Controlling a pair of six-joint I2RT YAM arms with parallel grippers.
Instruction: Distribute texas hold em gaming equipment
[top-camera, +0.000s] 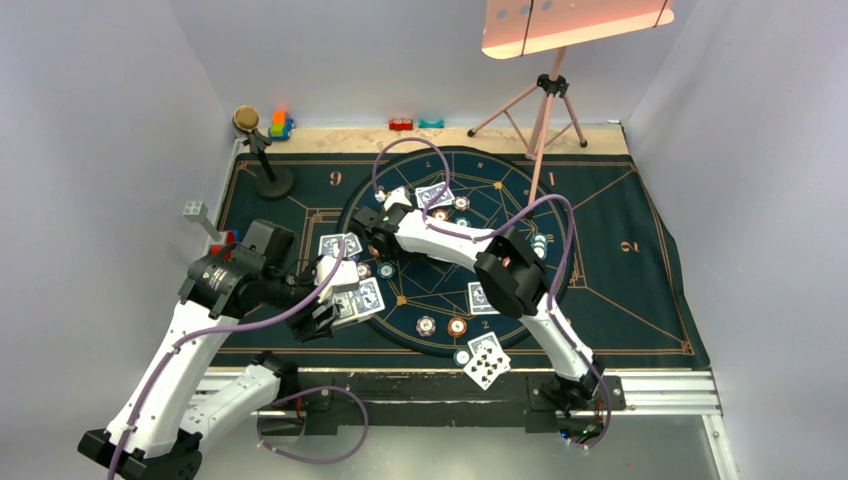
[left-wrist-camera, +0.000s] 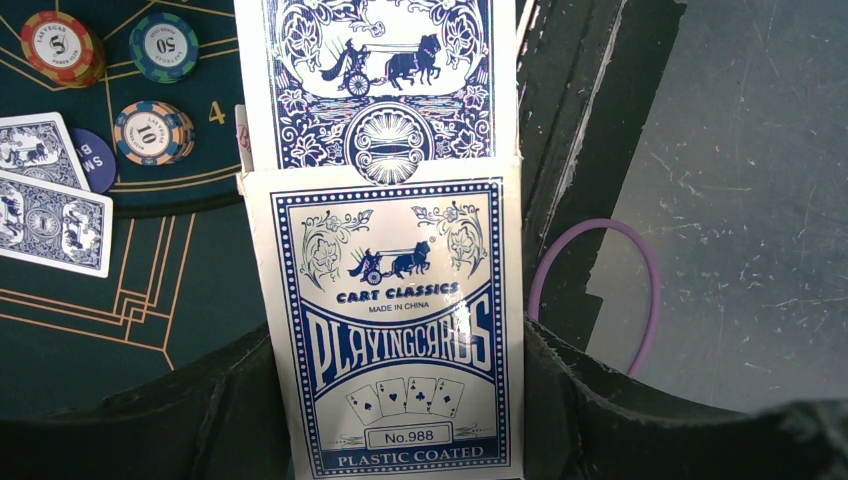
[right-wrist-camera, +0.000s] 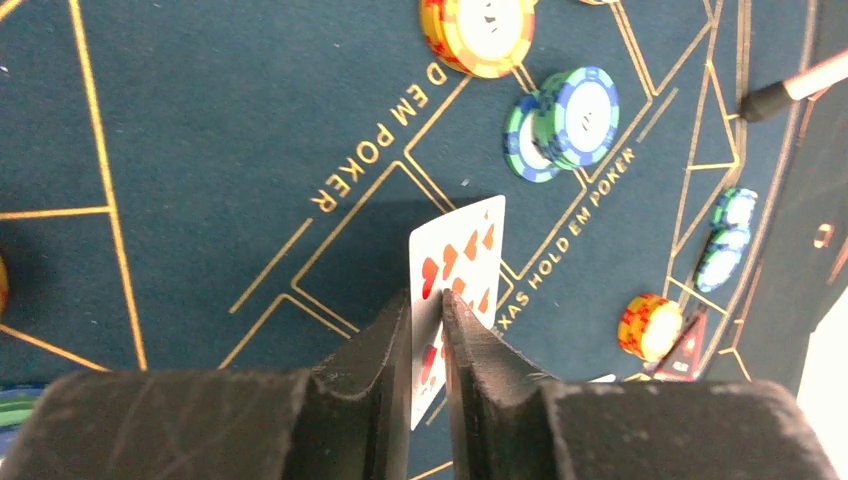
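Left gripper (left-wrist-camera: 395, 410) clamps the blue-and-white cardboard playing-card box (left-wrist-camera: 395, 300), its open mouth showing the blue-backed deck (left-wrist-camera: 380, 80) inside, likely offered for easy drawing. Right gripper (right-wrist-camera: 428, 325) pinches a red-hearts card (right-wrist-camera: 462, 250) edge-on above the dark blue gold-lined mat (right-wrist-camera: 200, 150). The grip looks firm, though it's hard to be sure, perhaps ready to deal.

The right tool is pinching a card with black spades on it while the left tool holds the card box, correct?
No. The right wrist view shows the card in the right tool bears red hearts, not black spades. The left tool does hold the card box.
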